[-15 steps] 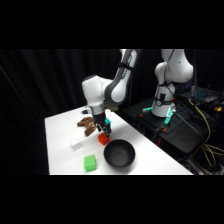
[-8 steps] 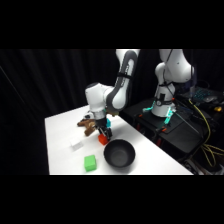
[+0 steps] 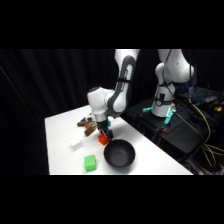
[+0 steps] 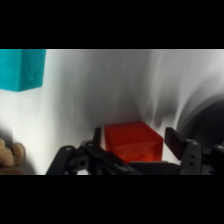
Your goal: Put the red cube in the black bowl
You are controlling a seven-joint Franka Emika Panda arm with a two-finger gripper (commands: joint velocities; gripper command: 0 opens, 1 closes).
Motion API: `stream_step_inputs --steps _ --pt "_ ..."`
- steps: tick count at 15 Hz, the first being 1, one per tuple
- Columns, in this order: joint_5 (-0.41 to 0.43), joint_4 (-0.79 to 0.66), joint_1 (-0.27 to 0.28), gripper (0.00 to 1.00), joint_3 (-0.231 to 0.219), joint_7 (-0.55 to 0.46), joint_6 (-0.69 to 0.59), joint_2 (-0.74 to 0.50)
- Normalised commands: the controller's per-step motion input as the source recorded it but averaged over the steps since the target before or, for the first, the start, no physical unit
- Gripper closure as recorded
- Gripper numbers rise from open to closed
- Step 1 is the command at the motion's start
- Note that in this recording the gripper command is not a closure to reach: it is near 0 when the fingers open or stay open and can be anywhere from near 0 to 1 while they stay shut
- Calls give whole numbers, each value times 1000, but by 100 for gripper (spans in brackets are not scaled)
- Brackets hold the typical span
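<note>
From my side camera I see the hand (image 3: 104,134) low over the tabletop (image 3: 60,127), open around the red cube (image 3: 103,139), which sits just beside the far-left rim of the black bowl (image 3: 119,154). On the wrist camera the red cube (image 4: 132,142) sits in the gap between the two dark fingers (image 4: 176,142), which do not press in on its sides, so the hand (image 4: 134,146) is open around it, wider than the block. The cube is resting on the tabletop. The bowl's dark curve (image 4: 205,125) shows at the right edge of the wrist view. A green cube (image 3: 90,163) lies near the front edge, left of the bowl. A cyan block (image 4: 21,69) shows at the wrist view's upper left, and a brown stuffed toy (image 3: 88,125) lies behind the hand.
</note>
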Motion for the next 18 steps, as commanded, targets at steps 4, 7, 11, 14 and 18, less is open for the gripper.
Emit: stream_step_inputs --steps 4,7,11,14,18 --pt "-22 -68 -49 100 57 40 72 -123" --pt "-85 -119 43 100 -29 167 13 -228" --pt "-170 -185 178 100 -135 320 -171 -423" --pt "-229 -244 273 100 -168 393 -341 -632" --pt "-265 -233 296 100 -117 402 -264 -531"
